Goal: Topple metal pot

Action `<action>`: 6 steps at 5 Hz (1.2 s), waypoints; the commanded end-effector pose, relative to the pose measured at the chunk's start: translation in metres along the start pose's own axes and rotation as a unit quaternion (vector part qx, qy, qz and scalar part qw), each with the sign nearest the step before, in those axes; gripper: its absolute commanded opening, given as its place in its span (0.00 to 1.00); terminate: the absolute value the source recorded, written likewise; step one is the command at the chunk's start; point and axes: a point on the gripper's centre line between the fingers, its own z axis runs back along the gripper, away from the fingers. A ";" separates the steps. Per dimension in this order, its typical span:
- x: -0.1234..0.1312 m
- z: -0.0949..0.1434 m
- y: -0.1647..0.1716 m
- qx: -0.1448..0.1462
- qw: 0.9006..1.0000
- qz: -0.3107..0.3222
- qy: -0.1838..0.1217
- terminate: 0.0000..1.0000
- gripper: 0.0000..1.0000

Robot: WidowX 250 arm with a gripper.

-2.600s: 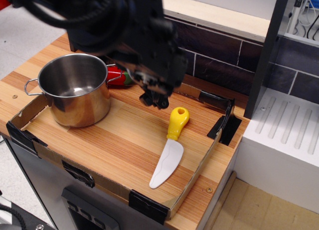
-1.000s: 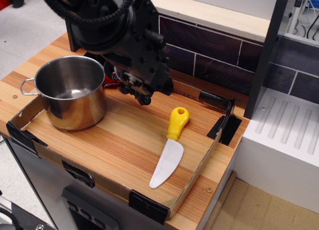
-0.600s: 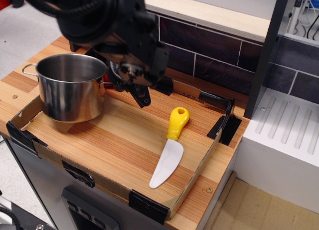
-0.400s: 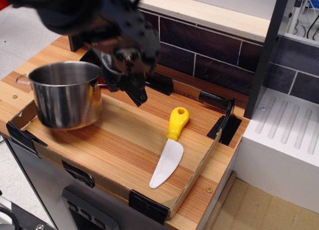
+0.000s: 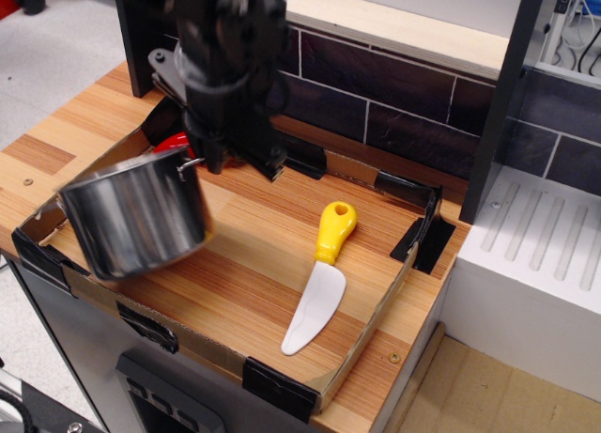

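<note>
- The tabletop (image 5: 235, 273) was one striped wooden surface, light and darker boards, edged by a low cardboard rim (image 5: 371, 316) patched at its corners with black tape.
- One black arm (image 5: 225, 38) filled the upper left, blurred, reaching down over the back of the tabletop.
- One pot (image 5: 136, 217) was the largest loose thing: a shiny steel cylinder with a dark, reflective wall, smeared by motion blur. It was tipped over, its top edge leaning toward the back and its base toward the front and slightly right, over the left part of the tabletop, close to the front cardboard rim. One thin wire loop handle (image 5: 191, 162) showed at its upper right edge; a second handle could not be made out.
- One gripper (image 5: 235, 161) hung just above and behind the pot, beside that handle. Its fingers were pinching the handle.
- One toy knife (image 5: 322, 275) lay flat on the right half of the tabletop, well apart from the pot, its yellow handle toward the back and its white blade toward the front.
- One red thing (image 5: 169, 142) peeked out behind the pot, mostly hidden.
</note>
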 end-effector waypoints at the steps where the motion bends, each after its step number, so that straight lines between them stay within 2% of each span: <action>1: 0.025 0.010 -0.007 -0.156 0.984 0.051 0.070 0.00 0.00; 2: 0.029 -0.004 -0.003 -0.165 0.981 0.079 0.067 0.00 0.00; 5: 0.031 -0.028 0.026 -0.114 0.987 0.099 0.049 0.00 0.00; 6: 0.033 -0.028 0.030 -0.100 0.991 0.088 0.035 0.00 1.00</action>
